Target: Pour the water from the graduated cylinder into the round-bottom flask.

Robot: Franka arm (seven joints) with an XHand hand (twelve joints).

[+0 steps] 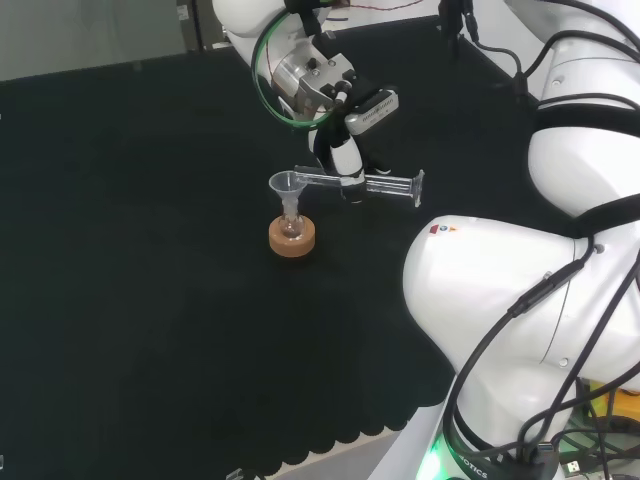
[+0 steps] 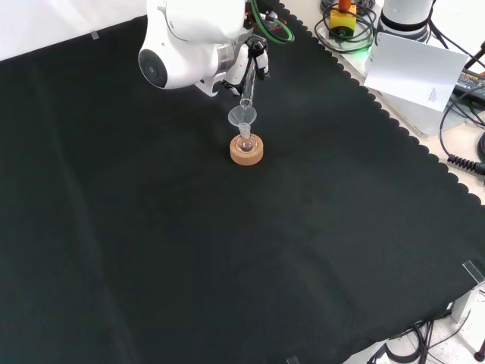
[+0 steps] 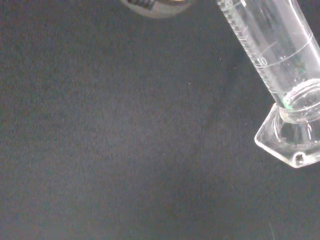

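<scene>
Broadly spread across the bench (image 1: 150, 300), black cloth. Above centre in the head view, hand (image 1: 345, 160) curled round the graduated cylinder (image 1: 385, 185), tipped level, base toward 3 o'clock, mouth at the rim of the funnel (image 1: 286, 183) toward 9 o'clock. Seated in the neck of the round-bottom flask (image 1: 291, 228), that funnel; flask upright on a cork ring (image 1: 292, 240). Front view: cylinder slanting down from 12 o'clock to the funnel. Wrist view: graduation marks and hexagonal foot (image 3: 292, 142) close against the cloth.
</scene>
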